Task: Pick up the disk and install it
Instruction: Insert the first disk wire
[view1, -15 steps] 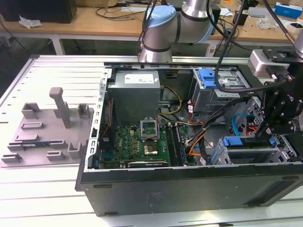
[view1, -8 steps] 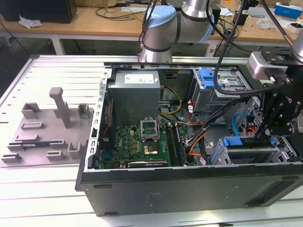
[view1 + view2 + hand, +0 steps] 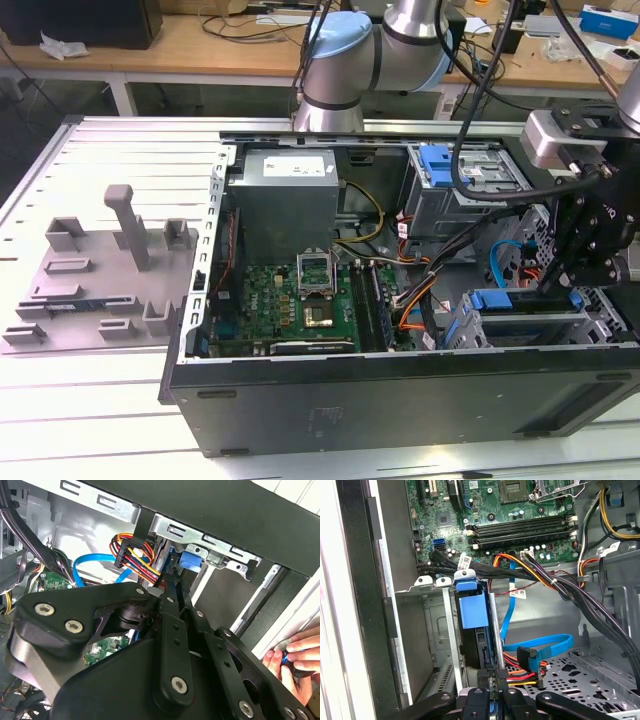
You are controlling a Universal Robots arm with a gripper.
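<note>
Open computer case [image 3: 400, 400] lies on its side on the slatted bench [image 3: 100, 420], motherboard [image 3: 300, 300] facing up. The claw [image 3: 580, 265] is down inside the case at the exterior view's right, over the drive cage. The disk [image 3: 472, 612] sits on edge in a slot of the metal drive cage [image 3: 432, 630]; in the first wrist view its blue frame and blue tab stand above the cage rail, and the dark body drops into the slot toward the claw [image 3: 490, 692]. In the second wrist view the same blue frame end [image 3: 190, 560] shows against the cage beyond the claw's black linkage. The fingers [image 3: 481, 696] close in tight on the disk's thin edge and appear clenched on it, though the contact itself is partly hidden by the linkage. Orange, red and black power leads and a flat blue data cable [image 3: 540, 647] lie just beside the slot, near the claw. A person's hand [image 3: 295, 660] rests outside the case wall in the second wrist view. Handling judgement: the disk is rigid, dense for its size, smooth-sided metal, and shock-sensitive; the plastic frame is the weaker part. Best hold is across the two flat faces or the long framed edges, kept square to the rails so it slides without binding.
</note>
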